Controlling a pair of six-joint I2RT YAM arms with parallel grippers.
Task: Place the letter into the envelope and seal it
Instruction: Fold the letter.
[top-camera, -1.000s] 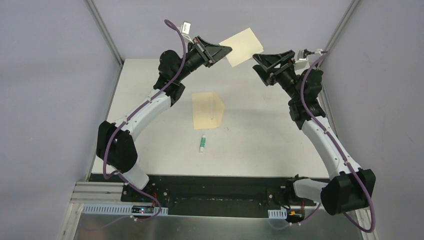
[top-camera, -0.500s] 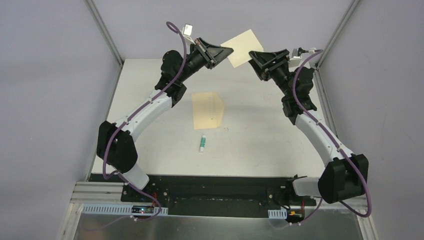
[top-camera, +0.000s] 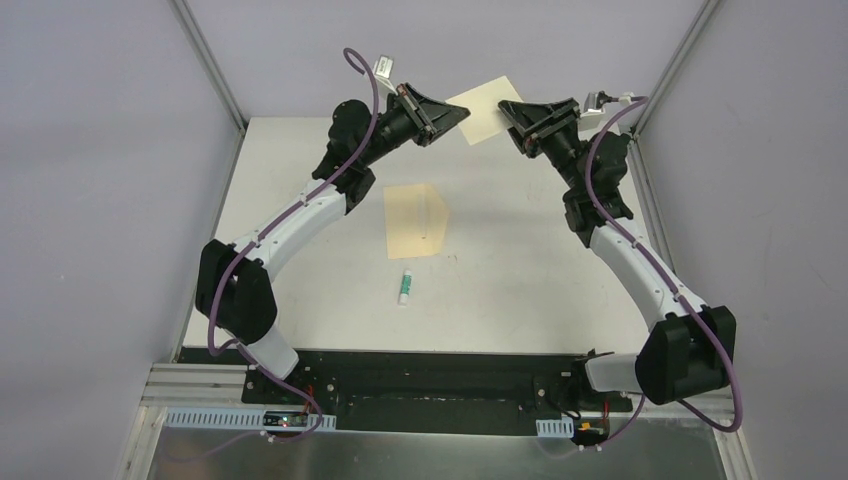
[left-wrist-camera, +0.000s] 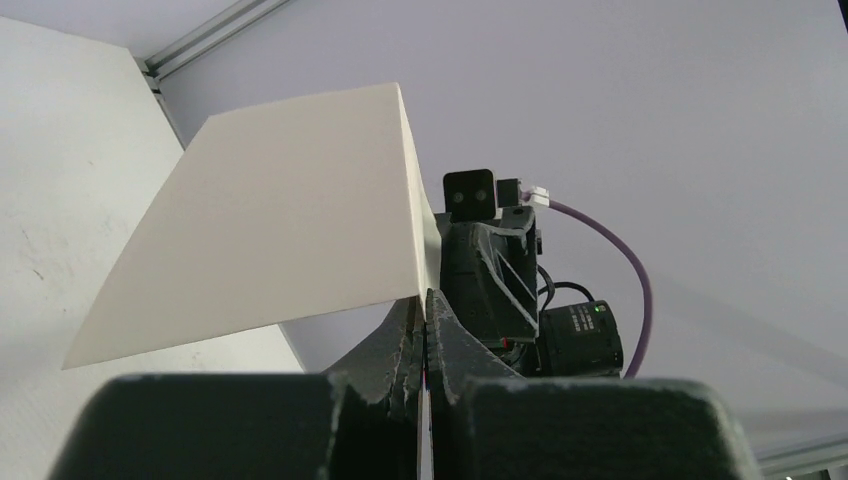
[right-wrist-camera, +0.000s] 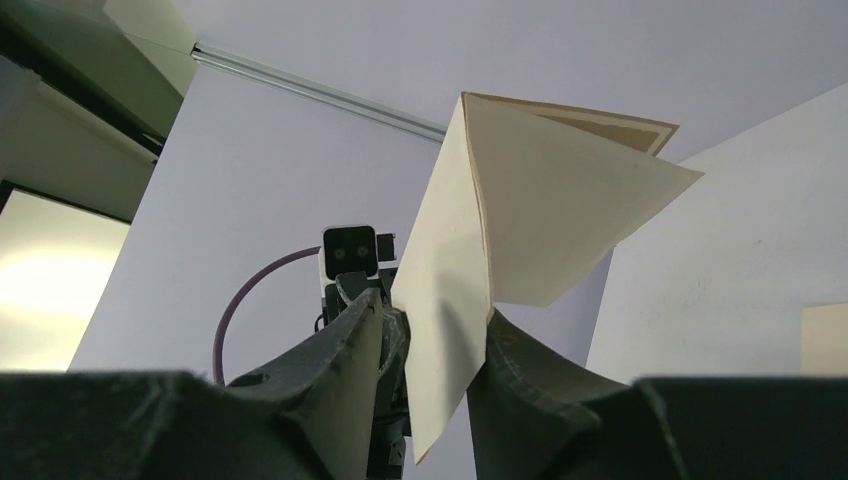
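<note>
Raised over the far edge of the table, tips facing. Pinching letter aloft in left gripper; straddling its other edge with right gripper, part-spread, grip unclear. Below: envelope, flat mid-table.

Even diffuse light, faint shadows on table, overhead view sharp, right tool dark, slightly blurred.

The letter is smooth, matt cream paper with a crease. The envelope is matt yellow-tan paper. The left claw and right claw look like matt black plastic. The desk is matt white and faintly scuffed.
</note>
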